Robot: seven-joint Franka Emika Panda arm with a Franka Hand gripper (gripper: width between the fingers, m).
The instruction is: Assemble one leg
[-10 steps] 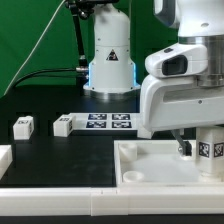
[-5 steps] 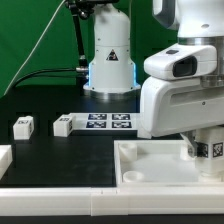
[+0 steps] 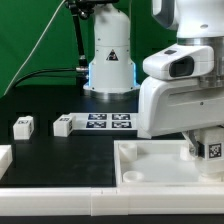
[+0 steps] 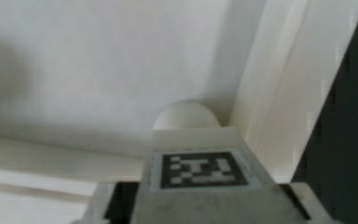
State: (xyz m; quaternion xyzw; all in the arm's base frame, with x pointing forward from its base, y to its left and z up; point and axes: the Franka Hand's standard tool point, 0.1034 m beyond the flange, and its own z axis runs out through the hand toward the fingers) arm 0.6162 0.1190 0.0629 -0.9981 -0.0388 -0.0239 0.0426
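Two loose white blocks (image 3: pixel 22 126) (image 3: pixel 63 125) are lying well to the exterior view's left of the white tray (image 3: pixel 140 160). The marker board (image 3: pixel 110 122) is sitting just beyond the tray. Over the tray's right part, the gripper (image 3: pixel 204 148) is pinching the leg (image 3: pixel 212 151), its tag facing outward.

The raised rim of the tray (image 3: pixel 135 145) hems in the claw (image 3: pixel 205 152) (open table (image 3: pixel 40 100) lies around the marker board (image 3: pixel 110 122)).
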